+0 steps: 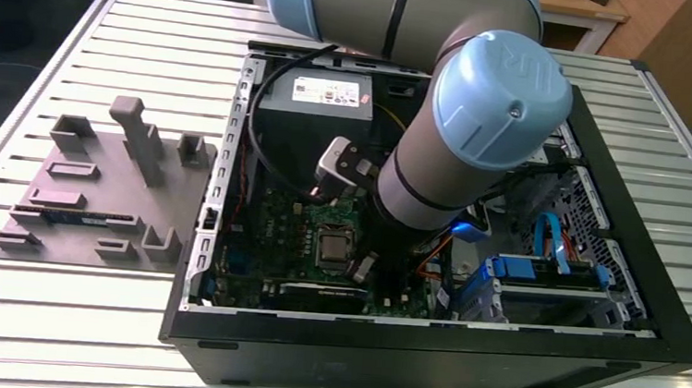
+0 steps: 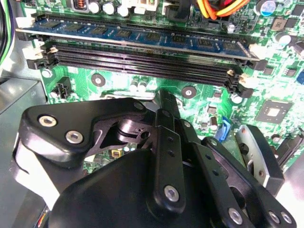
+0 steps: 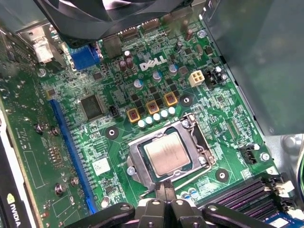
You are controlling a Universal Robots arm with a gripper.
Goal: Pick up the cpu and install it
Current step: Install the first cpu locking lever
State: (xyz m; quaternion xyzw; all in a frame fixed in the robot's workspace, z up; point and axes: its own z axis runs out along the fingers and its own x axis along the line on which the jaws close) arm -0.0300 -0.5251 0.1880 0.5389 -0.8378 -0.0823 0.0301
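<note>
Across slatted metal bench [image 1: 148, 39]: open PC case [image 1: 670, 321] lying on its side, grey fixture plate [image 1: 86, 201] w/ upright holders just beside it on exterior view's left. Big blue-capped arm [image 1: 476, 121] reaching down into case, hiding much of the interior.

Inside case: grey PSU box [image 1: 328, 100] at far end, green motherboard [image 3: 57, 142] below it, blue drive bays [image 1: 538, 274] toward exterior view's right. RAM slots [image 2: 142, 59] near gripper in second wrist view, one stick already seated.

On board: dark metal-framed socket [image 3: 137, 159], frame lying around the chip. The cpu [image 3: 167, 153], silver top, sitting flat inside socket opening, looks square to frame — appears already placed.

Gripper [image 3: 166, 190] just beside socket edge nearest RAM slots, fingertips pinched together, holding nothing visible. Tips over frame rim, not over chip; can't tell if touching.

Risks, judged from this:
- Tips v. close to frame and retention lever wire; sideways drift could snag lever or scrape frame.
- Any downward push w/ chip not fully keyed could bend socket pins; seating depth not checkable here.
- Small caps [image 3: 190, 194] right by fingertips — easy to clip.
- Bulky wrist near case wall and cabling; could catch a cable.
</note>
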